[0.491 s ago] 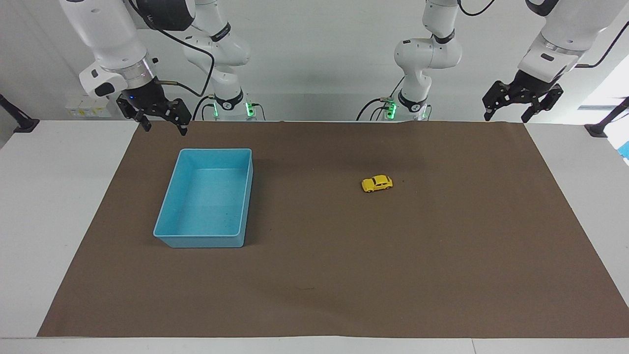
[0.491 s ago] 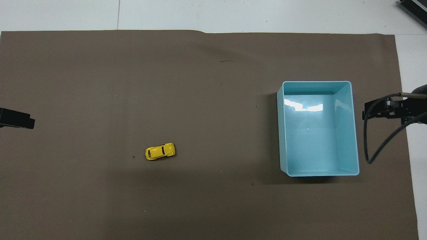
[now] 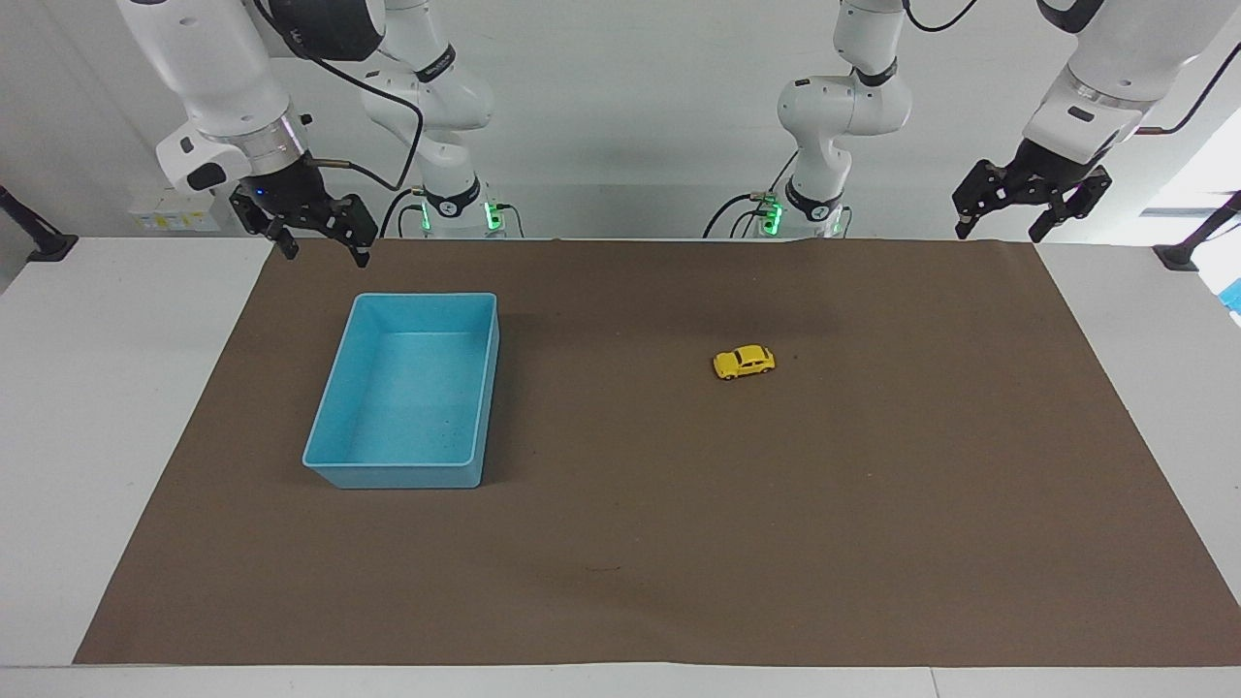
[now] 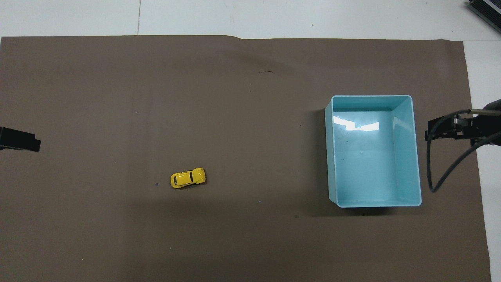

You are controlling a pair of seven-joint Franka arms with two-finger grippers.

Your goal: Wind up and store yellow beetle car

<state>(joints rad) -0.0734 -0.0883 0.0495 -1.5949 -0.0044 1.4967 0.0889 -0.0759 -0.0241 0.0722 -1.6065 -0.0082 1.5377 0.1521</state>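
So, both the left gripper (image 3: 1030,221) and right gripper (image 3: 315,237) hang spread, empty; the tiny yellow beetle car (image 3: 744,362) could roll away if nudged off-centre.

White desk (image 3: 116,407) is carrying a large brown mat (image 3: 737,523) that is covering most of its top, with bare white margins showing at both ends and along the edges. Plain white wall (image 3: 630,107) is standing at the robots' end, evenly lit. Black clamp mounts (image 3: 39,242) are sitting at the desk's corners there.
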